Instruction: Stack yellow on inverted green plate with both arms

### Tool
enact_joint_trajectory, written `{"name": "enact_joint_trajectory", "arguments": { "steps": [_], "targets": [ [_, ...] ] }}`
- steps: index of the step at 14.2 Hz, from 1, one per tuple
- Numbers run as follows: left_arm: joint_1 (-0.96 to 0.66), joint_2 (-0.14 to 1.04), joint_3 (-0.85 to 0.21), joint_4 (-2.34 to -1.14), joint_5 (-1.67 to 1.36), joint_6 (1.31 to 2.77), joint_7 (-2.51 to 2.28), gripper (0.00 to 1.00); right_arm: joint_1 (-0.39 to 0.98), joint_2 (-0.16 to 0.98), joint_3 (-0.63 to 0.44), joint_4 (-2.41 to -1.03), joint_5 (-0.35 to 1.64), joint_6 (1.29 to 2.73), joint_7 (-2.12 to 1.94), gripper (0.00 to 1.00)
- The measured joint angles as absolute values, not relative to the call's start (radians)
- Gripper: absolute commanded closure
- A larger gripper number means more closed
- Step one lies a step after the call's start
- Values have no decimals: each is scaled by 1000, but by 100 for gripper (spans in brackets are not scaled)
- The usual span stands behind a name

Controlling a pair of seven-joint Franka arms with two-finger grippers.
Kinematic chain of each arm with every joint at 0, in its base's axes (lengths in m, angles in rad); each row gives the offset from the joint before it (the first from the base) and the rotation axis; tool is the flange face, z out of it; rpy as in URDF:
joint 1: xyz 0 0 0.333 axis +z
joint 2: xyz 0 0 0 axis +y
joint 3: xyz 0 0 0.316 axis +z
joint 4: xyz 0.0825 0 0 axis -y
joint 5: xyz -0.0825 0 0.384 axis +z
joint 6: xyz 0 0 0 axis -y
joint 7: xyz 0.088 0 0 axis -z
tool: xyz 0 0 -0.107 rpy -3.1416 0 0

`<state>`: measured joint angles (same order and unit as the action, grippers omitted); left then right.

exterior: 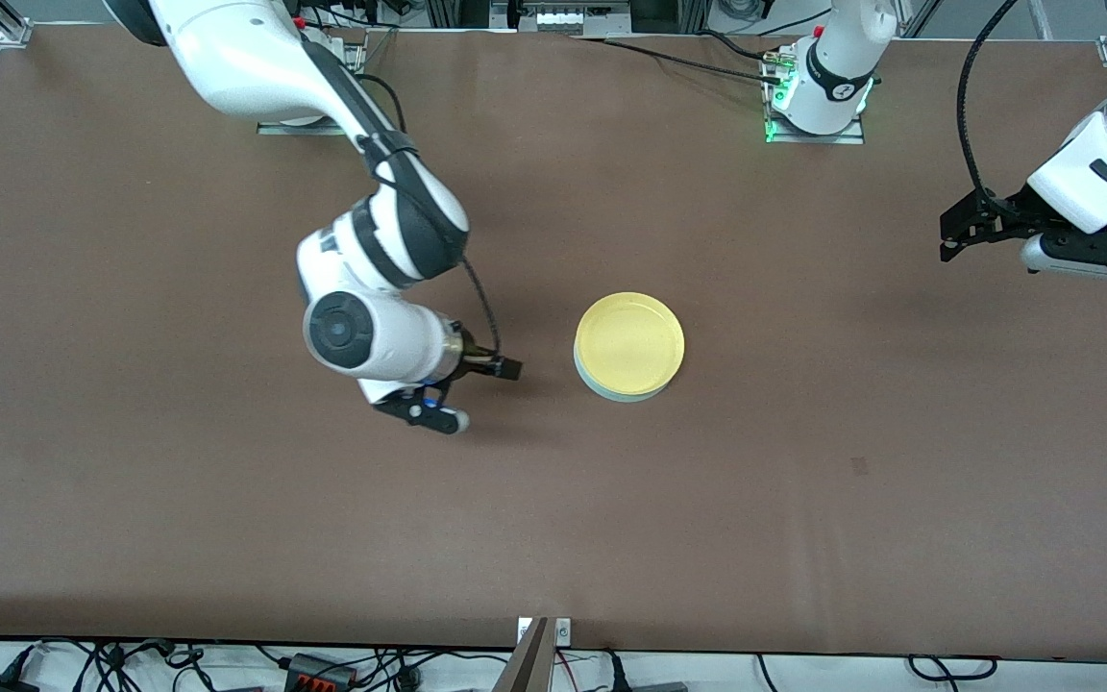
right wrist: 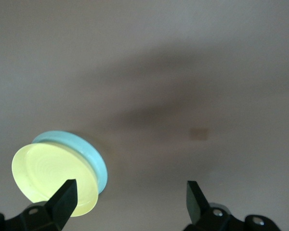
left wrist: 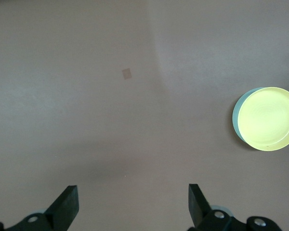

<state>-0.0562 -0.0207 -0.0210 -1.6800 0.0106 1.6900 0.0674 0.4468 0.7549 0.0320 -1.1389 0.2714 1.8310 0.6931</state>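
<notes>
The yellow plate (exterior: 629, 342) sits at centre frame on the green plate (exterior: 611, 388), of which only a thin lower edge shows; it looks upside down. The right gripper (exterior: 472, 389), fingers spread and empty, hangs low beside the stack, toward frame left. The left gripper (exterior: 959, 231), also spread, waits at the upper right, well apart. The stacking appears done.

Yellow plate (exterior: 629, 343) sits on green plate (exterior: 611, 389) mid-table (exterior: 131, 529).
</notes>
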Motion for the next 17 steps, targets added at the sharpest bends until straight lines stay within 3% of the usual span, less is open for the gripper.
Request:
{"name": "enact_joint_trajectory", "arguments": {
  "steps": [8, 17],
  "targets": [
    [-48, -25, -23, -1686, 11, 1706, 68, 0, 317, 680, 9, -1128, 63, 1769, 563, 0],
    [-48, -30, -27, -1688, 11, 1706, 68, 0, 121, 467, -27, -1192, -1, 1713, 366, 0]
  ]
}}
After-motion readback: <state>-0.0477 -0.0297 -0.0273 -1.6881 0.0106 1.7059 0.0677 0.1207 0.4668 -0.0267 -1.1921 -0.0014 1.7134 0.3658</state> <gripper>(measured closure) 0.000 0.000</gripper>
